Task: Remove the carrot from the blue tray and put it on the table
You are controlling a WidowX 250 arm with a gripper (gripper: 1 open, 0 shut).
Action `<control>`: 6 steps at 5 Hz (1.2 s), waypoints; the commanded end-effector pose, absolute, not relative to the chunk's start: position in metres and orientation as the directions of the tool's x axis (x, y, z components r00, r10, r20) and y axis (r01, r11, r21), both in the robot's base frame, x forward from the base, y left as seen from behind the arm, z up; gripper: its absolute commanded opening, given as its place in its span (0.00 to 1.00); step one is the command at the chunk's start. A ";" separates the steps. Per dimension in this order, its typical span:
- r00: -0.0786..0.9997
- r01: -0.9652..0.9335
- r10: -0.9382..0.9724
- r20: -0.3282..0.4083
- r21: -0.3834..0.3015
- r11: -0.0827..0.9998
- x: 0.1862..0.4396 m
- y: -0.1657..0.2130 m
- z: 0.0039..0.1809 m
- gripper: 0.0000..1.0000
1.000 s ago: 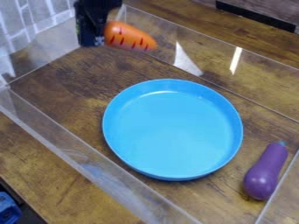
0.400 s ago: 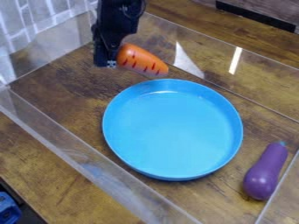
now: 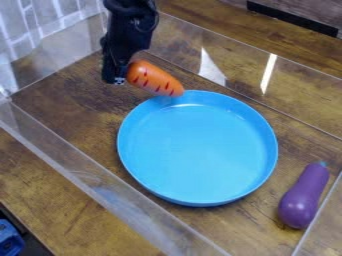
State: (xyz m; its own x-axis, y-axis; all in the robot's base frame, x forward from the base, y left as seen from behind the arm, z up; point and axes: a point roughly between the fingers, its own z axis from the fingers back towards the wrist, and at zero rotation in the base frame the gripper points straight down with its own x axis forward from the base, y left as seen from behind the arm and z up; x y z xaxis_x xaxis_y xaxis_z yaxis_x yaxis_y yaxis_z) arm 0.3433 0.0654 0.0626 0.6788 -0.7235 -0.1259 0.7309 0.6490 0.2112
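Down and toward the camera the arm (image 3: 131, 18) has come since a second ago, carrying the carrot (image 3: 158, 80) from the far left corner to the blue tray's far rim; the tray and the eggplant (image 3: 303, 195) lie where they did.

Nearest the camera, a clear plastic wall (image 3: 80, 175) runs slantwise across the lower left, fencing the dark wood-grain counter (image 3: 67, 115). At the near right the purple eggplant lies on the wood, just beside the tray's rim but apart from it. The round tray fills the middle with nothing in it. At its far left rim is the carrot, orange with dark stripes, tilted with its pointed end low and toward the tray, the tip overlapping the rim. Whether that tip touches the rim I cannot tell. The jaws are clenched on the carrot's upper left end, covering its green top, and the dark arm rises from there to the top edge. Behind it stands the far clear wall (image 3: 234, 55), catching bright reflections.
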 end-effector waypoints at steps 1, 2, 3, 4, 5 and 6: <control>0.670 0.730 -0.735 -0.104 0.270 0.628 0.357 0.080 0.083 0.00; 0.648 0.751 -0.751 -0.125 0.267 0.604 0.362 0.086 0.080 0.00; 0.630 0.768 -0.763 -0.143 0.261 0.584 0.366 0.093 0.076 0.00; 0.613 0.783 -0.773 -0.161 0.255 0.568 0.370 0.101 0.072 0.00; 0.597 0.796 -0.783 -0.175 0.248 0.552 0.373 0.108 0.066 0.00; 0.577 0.811 -0.795 -0.185 0.246 0.531 0.379 0.112 0.061 0.00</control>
State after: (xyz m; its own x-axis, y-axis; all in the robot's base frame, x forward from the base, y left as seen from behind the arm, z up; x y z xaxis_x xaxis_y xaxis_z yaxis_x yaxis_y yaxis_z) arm 0.3707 0.1024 0.0365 0.5478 -0.8083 -0.2160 0.8360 0.5187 0.1790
